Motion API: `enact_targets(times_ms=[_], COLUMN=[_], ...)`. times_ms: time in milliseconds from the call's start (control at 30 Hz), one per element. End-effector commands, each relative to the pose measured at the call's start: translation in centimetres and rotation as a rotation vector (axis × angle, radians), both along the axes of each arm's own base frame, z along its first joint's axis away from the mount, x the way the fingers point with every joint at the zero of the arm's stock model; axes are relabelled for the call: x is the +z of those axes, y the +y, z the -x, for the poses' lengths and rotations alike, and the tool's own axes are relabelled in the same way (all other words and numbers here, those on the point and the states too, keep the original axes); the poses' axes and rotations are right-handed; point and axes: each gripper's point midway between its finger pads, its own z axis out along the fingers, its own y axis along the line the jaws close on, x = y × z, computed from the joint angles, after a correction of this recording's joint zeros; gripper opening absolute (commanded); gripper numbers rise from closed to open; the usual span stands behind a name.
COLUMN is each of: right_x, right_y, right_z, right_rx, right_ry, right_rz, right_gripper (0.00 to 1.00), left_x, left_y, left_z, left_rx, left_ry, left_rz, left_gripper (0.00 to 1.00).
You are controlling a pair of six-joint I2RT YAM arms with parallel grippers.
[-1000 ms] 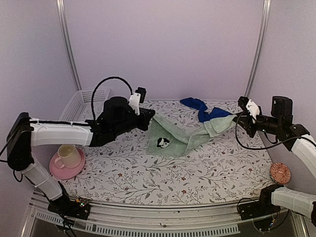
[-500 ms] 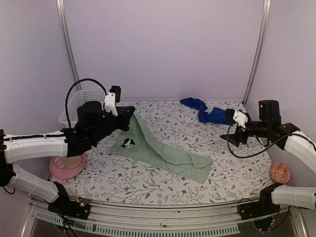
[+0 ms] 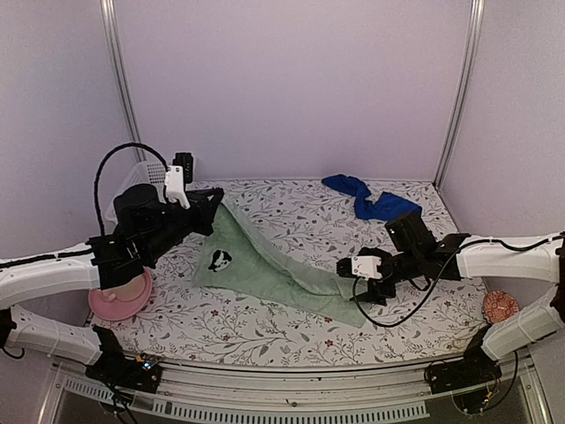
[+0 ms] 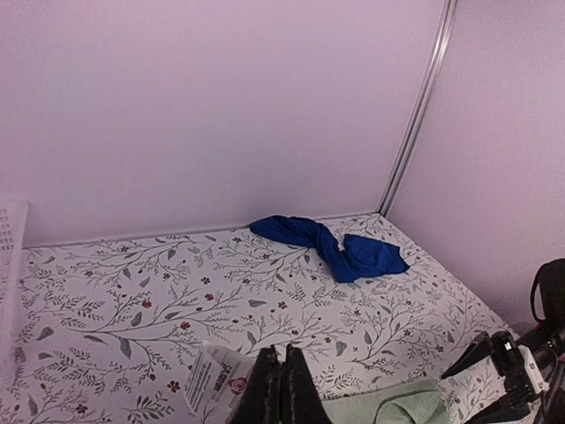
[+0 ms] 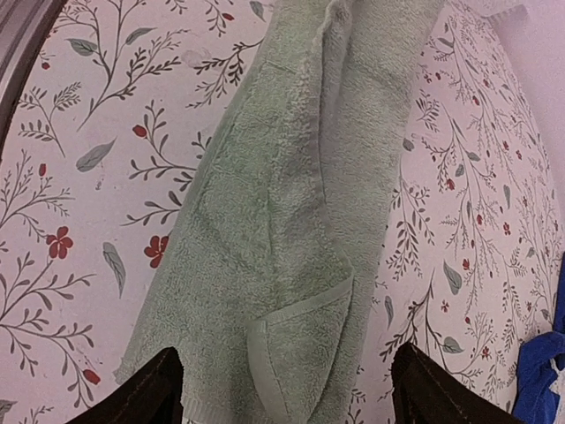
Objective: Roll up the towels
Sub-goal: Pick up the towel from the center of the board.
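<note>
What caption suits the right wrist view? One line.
Open right gripper hovers over the folded end of the sage-green towel on the floral table.

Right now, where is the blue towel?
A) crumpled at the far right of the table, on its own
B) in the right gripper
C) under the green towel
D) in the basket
A: the blue towel lies crumpled at the far right, apart from the green towel.
</note>
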Motion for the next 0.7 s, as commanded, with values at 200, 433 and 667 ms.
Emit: enact_targets(times_ms=[200, 433, 667], right_x=[-3.1, -3.7, -4.1], right_y=[2.0, 2.0, 3.3], right_z=[-3.0, -5.5, -4.9], right_rx=[-0.177, -0.316, -0.332], right_ry=[-0.16, -0.226, -0.186], right_rz=[0.093, 0.117, 0.099], right_gripper=[0.8, 0.77, 0.77], left_x=[-2.8, -2.4, -2.0], left_y=[2.4, 3.4, 2.8], left_z=[0.1, 0.5, 0.2], left_rx=[0.09, 0.111, 0.098], left_ry=[0.049, 0.025, 0.019], left_rz=[-0.074, -0.068, -0.071], left_gripper=[0.0, 0.0, 0.0])
